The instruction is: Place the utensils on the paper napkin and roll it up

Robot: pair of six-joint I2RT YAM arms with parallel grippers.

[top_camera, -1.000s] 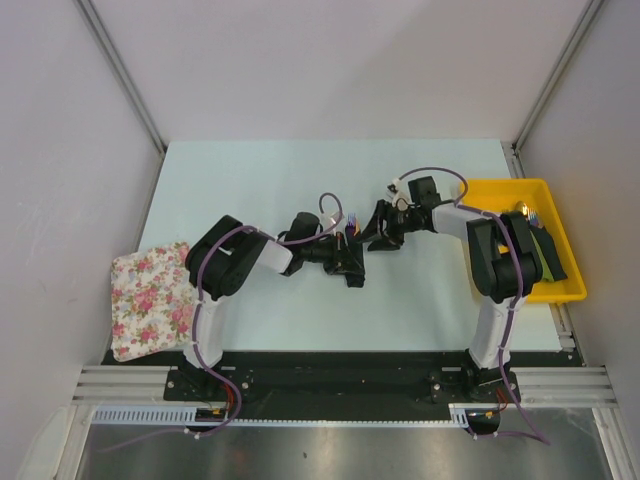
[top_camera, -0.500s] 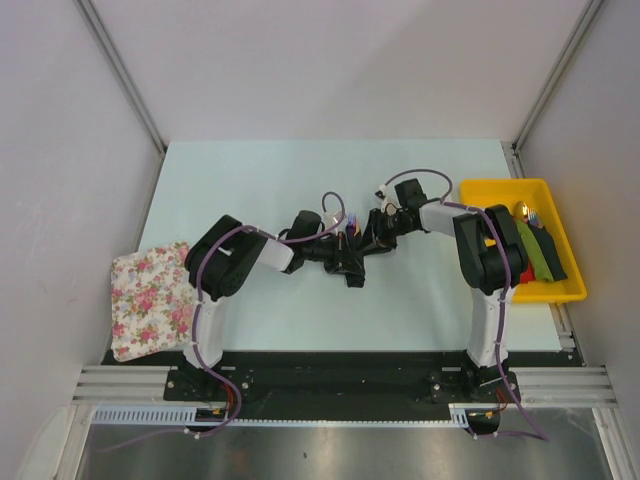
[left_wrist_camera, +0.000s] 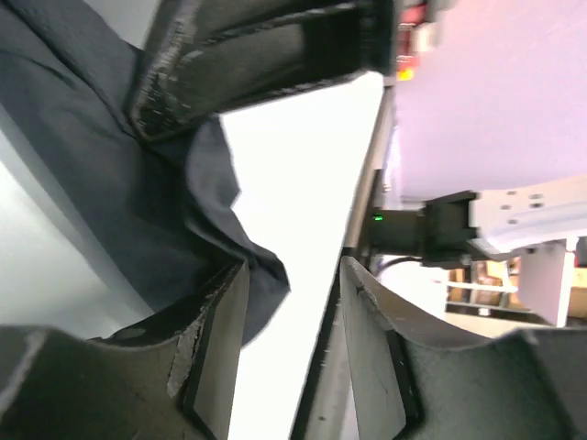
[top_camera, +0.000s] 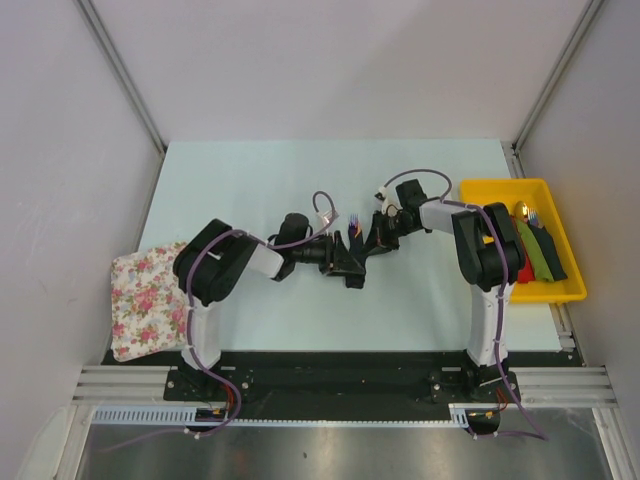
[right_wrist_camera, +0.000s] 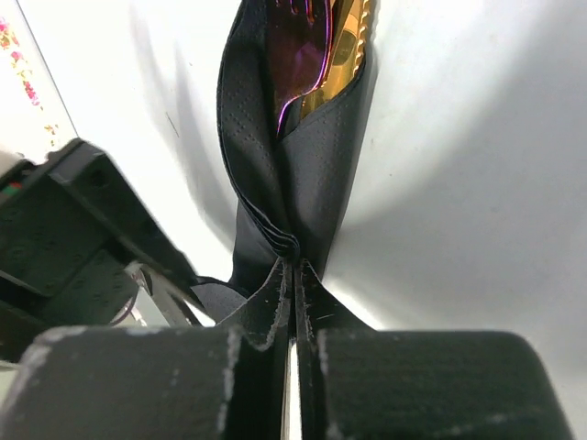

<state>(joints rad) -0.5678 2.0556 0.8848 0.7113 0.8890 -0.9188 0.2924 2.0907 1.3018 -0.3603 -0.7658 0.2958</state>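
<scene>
Right hand tight on the paper napkin around the utensils; left hand apart beside it.

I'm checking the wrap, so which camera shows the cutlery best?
The right wrist view: a purple fork and a gold piece of the cutlery poke out of the black napkin, with the right tool pinching the napkin. The top view shows only tiny tips. The left wrist view shows napkin, no cutlery.
</scene>
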